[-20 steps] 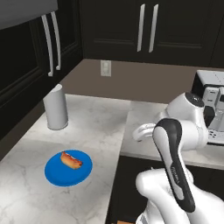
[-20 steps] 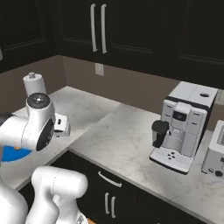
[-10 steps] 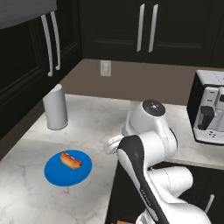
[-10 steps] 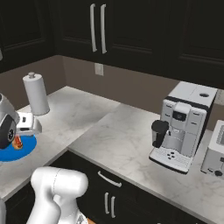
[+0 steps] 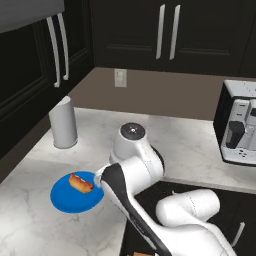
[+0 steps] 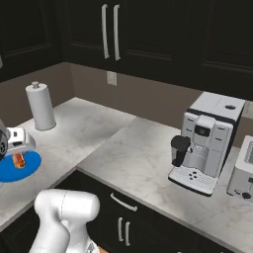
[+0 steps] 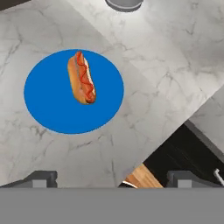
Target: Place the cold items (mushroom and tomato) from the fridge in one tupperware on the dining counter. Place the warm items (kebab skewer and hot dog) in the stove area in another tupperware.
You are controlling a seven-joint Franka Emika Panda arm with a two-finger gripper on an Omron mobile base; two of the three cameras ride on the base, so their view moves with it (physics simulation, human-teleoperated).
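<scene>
A hot dog (image 7: 81,78) with a red sauce line lies on a round blue plate (image 7: 52,105) on the marble counter. Both base views show the same hot dog (image 5: 80,183) (image 6: 19,159) on its plate (image 5: 72,200) (image 6: 22,170), near the counter's front edge. My gripper (image 7: 113,179) hangs above the counter edge beside the plate, looking down at it. It is open, and nothing sits between its fingertips (image 7: 41,178). The hot dog lies apart from them. The mushroom, tomato, kebab skewer and tupperware are out of view.
A paper towel roll (image 5: 64,122) (image 6: 41,105) stands behind the plate near the wall. Farther right on the counter (image 5: 200,145) stand a coffee machine (image 6: 205,143) and a toaster (image 6: 244,168). Dark cabinets hang above, and the counter edge drops to dark drawers (image 7: 192,148).
The arm has swung left from the coffee machine side across the counter, and the hand now hangs by the blue plate. The gripper has stayed open.
</scene>
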